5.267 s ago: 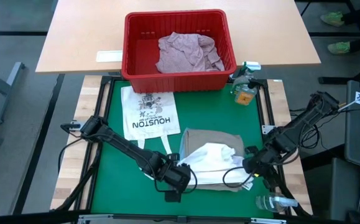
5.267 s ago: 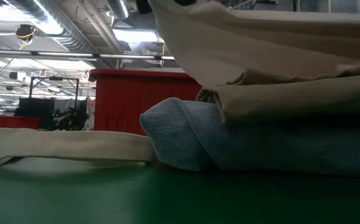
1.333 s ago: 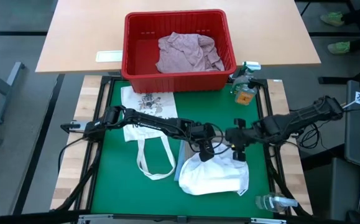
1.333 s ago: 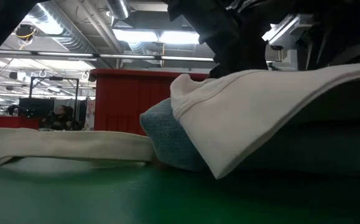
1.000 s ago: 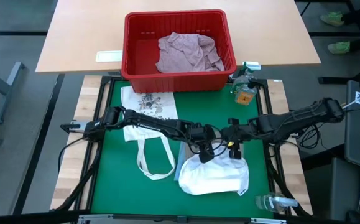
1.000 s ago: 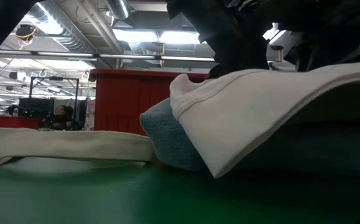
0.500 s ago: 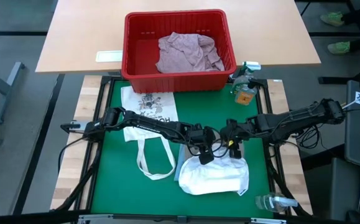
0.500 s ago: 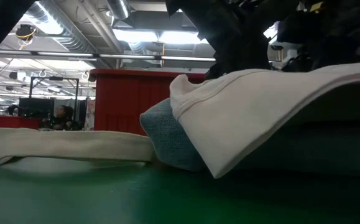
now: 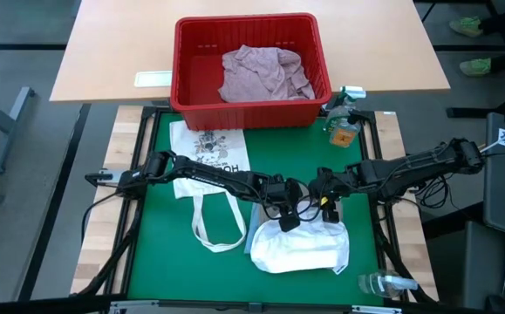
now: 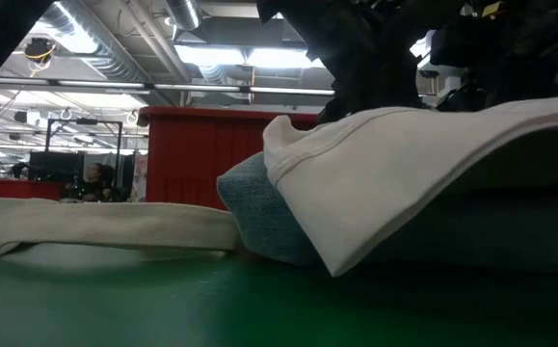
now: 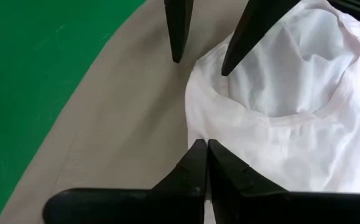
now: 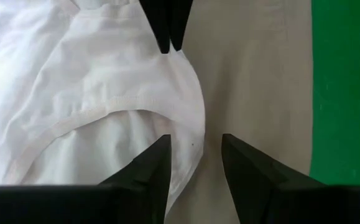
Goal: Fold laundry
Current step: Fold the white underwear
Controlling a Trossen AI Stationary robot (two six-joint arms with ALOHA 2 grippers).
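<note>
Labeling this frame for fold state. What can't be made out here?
- Denim under the white garment: the high view shows only a thin strip of it; the low view shows only a rounded end.
- Whether the shut left gripper pinches the white hem: the fingertips hide the contact.
- Pink garment in the red basket: bunched, so its shape is unreadable.
- Tote bag print: too small, and the left arm crosses it.

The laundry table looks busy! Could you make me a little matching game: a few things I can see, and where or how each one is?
Things:
1. pink shirt
2. white garment
3. left gripper
4. right gripper

Places or states:
A. fingers open, at the white cloth's edge
B. lying crumpled in the red basket
C. fingers shut, at the white cloth's edge
D. on top of the stack on the green mat

Pairs: 1-B, 2-D, 3-C, 4-A
</note>
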